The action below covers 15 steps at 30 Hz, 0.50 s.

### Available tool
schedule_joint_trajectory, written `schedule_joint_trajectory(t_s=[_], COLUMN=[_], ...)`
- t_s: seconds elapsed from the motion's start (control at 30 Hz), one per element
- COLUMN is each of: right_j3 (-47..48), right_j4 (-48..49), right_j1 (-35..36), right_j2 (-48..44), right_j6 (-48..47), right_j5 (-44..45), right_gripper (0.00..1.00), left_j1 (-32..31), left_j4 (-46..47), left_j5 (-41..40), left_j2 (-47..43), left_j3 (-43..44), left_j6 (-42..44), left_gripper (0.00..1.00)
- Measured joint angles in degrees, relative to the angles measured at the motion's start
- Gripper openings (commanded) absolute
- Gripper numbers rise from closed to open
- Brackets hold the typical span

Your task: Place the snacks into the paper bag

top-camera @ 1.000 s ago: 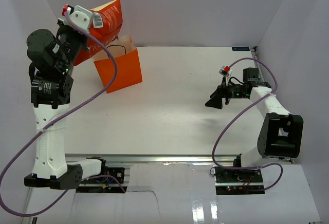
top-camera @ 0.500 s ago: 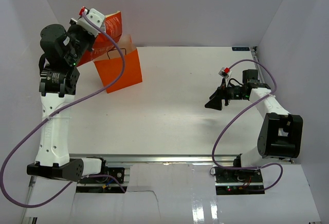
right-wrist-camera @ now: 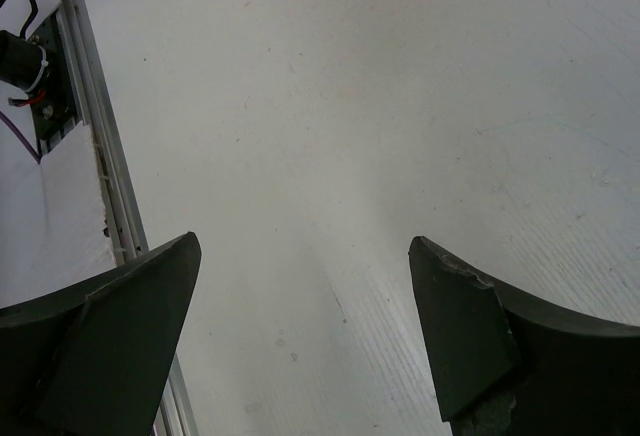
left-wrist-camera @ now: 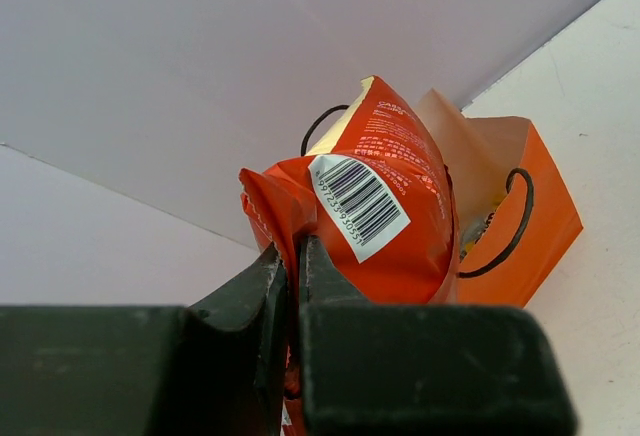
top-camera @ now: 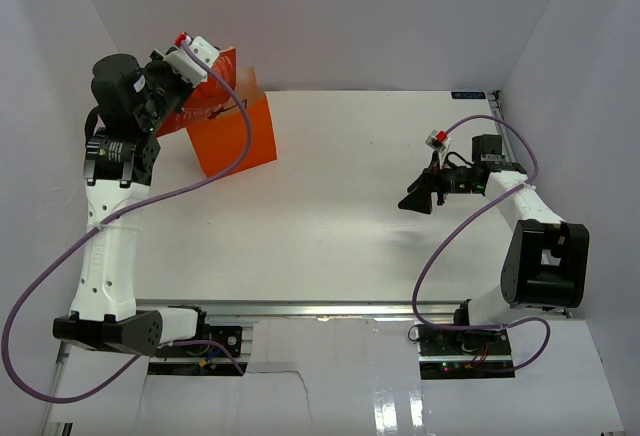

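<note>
My left gripper [top-camera: 183, 91] is shut on the crimped edge of the red chip bag [top-camera: 224, 64], which hangs over the open mouth of the orange paper bag [top-camera: 240, 141] at the table's far left. In the left wrist view the gripper [left-wrist-camera: 293, 256] pinches the chip bag [left-wrist-camera: 390, 226], barcode facing me. The chip bag's far end overlaps the paper bag [left-wrist-camera: 535, 221], whose black cord handles show. A bit of yellow wrapper [left-wrist-camera: 476, 231] shows inside the bag. My right gripper [top-camera: 415, 199] is open and empty above the right side of the table, also in the right wrist view [right-wrist-camera: 303, 246].
White walls close in the table on the left, back and right. The paper bag stands close to the back left corner. A metal rail [right-wrist-camera: 95, 146] runs along the table's near edge.
My left arm has swung right and down with the chip bag, bringing it from high left of the paper bag onto its mouth. The right arm has not moved.
</note>
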Motion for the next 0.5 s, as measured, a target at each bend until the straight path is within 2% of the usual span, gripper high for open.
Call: schedule_joint_trajectory(t_s=[0.27,0.5], right_j3=[-0.2,-0.3], right_j4=[0.5,0.8], right_j1=[0.0,0.0], right_j2=[0.0,0.0], right_j6=[0.0,0.2], right_j5=[0.0,0.1], right_gripper=[0.9,0.9], left_j1=[0.0,0.0], left_j4=[0.0,-0.7], left_j5=[0.6,2.1], left_j2=[0.8,5.2], left_j3=[0.4,3.2], left_j6=[4.0,8.7], left_gripper=[0.0,0.0])
